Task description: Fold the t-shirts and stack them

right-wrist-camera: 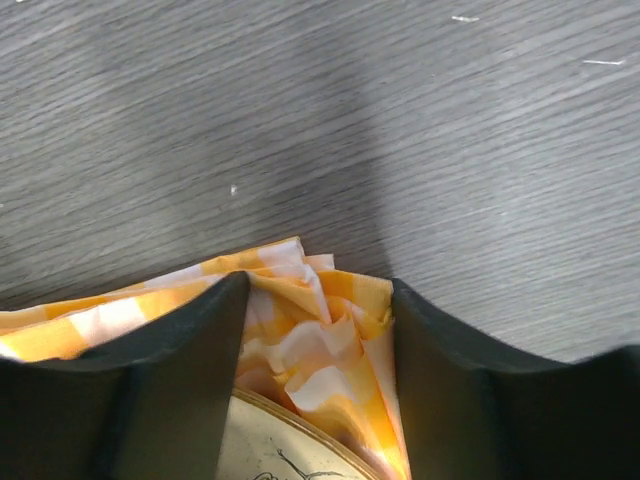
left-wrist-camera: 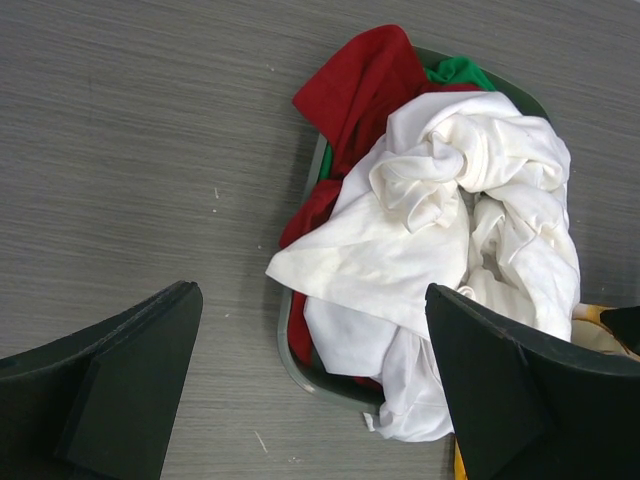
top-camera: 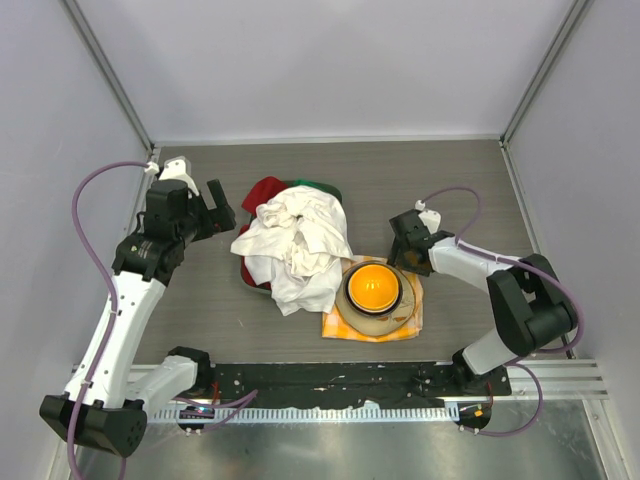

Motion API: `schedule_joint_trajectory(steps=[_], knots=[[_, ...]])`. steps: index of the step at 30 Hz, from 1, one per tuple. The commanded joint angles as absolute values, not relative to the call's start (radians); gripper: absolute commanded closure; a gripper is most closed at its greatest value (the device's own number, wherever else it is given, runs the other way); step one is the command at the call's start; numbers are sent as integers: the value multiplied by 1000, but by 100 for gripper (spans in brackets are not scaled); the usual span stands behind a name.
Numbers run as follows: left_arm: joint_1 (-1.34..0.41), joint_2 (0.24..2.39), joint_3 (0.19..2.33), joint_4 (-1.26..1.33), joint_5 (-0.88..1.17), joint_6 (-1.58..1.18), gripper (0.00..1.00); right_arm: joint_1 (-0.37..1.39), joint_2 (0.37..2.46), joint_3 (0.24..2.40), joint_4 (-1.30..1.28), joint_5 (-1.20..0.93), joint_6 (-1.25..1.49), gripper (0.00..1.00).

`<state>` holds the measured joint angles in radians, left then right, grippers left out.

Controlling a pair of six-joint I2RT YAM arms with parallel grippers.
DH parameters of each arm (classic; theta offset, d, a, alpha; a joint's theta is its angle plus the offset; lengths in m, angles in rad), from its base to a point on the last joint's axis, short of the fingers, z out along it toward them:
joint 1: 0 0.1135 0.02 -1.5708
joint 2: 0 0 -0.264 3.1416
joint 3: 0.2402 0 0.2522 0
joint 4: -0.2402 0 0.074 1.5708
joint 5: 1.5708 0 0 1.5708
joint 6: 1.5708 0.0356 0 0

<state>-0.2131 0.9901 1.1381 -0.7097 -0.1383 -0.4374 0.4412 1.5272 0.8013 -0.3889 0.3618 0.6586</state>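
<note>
The t-shirts [top-camera: 297,245] lie in one crumpled white heap at the middle of the top view. They are piled in a grey basket [left-wrist-camera: 288,352] on top of a red garment [left-wrist-camera: 365,85] and a green garment [left-wrist-camera: 458,72], which peek out at the heap's upper edge. Left of the heap the left gripper [top-camera: 216,211] hangs apart from the clothes, its fingers [left-wrist-camera: 120,390] spread wide with nothing held between them (bare table [left-wrist-camera: 150,150] and the near side of the basket with its clothes show in the gap). Lower right of the heap, a checked cloth [top-camera: 336,324] lies under a plate [top-camera: 366,326] that carries an orange bowl [top-camera: 373,286]. The right gripper [right-wrist-camera: 320,300] is down at that cloth's upper right corner. Its fingers [right-wrist-camera: 180,390] stand on either side of a bunched fold and touch it on both sides, but whether they truly clamp it I cannot tell
</note>
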Motion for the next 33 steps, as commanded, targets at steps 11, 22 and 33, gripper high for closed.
schedule_joint_trajectory(steps=[11, 22, 33], knots=[[-210, 988, 1141, -709, -140, -437, 0, 430, 1615, 791, -383, 366, 712, 99], [-210, 980, 1134, -710, -144, -445, 0, 150, 1863, 1089, -440, 353, 704, 99], [-212, 991, 1114, -693, -150, -453, 0, -63, 2215, 1549, -569, 362, 724, 99]])
